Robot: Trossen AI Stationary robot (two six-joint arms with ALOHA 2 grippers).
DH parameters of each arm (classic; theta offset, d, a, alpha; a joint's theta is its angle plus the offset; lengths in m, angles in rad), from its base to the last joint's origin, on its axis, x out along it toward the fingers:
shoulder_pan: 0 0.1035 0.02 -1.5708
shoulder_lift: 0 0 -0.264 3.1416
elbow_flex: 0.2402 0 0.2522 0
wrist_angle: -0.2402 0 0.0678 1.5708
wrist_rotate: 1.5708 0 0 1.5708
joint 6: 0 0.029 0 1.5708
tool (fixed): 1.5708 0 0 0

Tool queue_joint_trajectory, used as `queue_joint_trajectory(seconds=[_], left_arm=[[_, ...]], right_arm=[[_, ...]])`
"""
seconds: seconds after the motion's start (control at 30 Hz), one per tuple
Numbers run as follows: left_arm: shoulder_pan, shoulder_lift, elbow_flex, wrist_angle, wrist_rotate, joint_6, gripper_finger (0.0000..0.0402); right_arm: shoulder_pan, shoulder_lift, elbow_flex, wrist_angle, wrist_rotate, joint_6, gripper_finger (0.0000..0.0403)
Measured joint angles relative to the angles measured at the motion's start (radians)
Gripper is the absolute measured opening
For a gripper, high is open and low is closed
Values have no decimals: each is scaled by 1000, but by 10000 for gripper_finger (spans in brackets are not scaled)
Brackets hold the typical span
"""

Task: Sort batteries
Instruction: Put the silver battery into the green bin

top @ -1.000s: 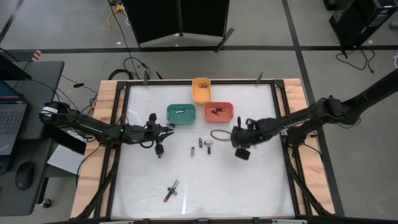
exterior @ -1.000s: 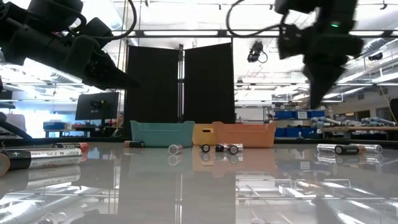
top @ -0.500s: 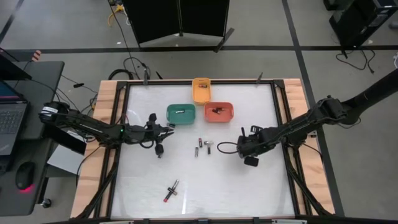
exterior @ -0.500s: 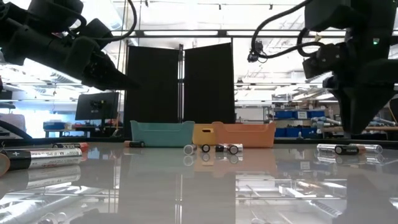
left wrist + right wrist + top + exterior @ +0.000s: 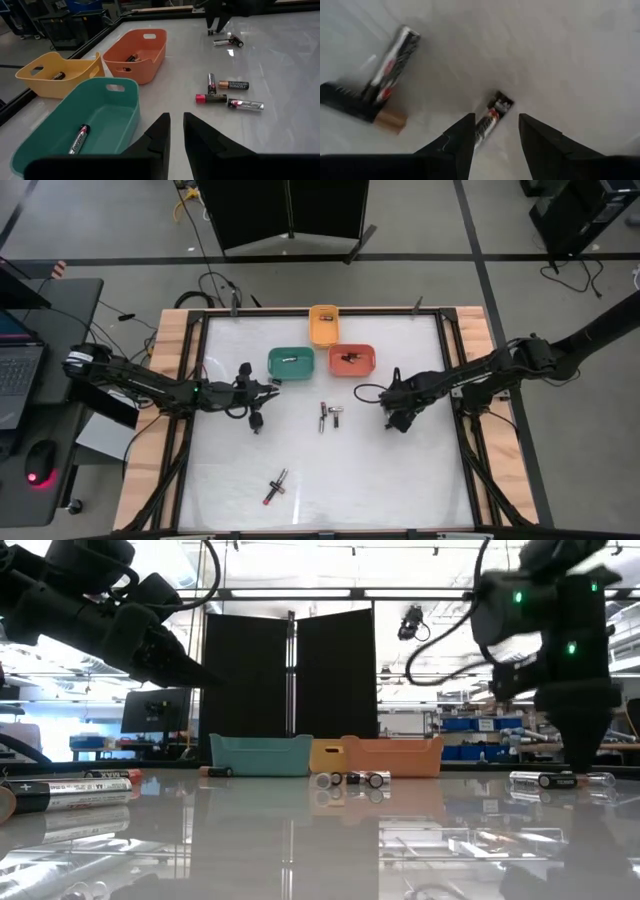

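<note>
a white shiny tabletop (image 5: 400,480) with a wood edge holds three little bins: a green bin (image 5: 290,362), a yellow bin (image 5: 324,324) and an orange bin (image 5: 352,359). loose batteries (image 5: 331,415) lie near the middle, and three more batteries (image 5: 276,487) lie near the front.

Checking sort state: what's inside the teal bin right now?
One battery lies on the floor of the teal bin, silver and black with a red band. The near corner is hidden behind the left gripper, so anything there can't be seen.
</note>
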Motion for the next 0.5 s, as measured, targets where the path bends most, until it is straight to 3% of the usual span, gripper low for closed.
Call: queue_joint_trajectory(seconds=[0.23, 0.5], left_arm=[[0, 0, 0, 4, 0, -12, 60], [0, 0, -1, 33, 0, -45, 60]], right_arm=[[-26, -11, -70, 68, -13, 59, 149], [8, -60, -81, 114, 10, -22, 56]])
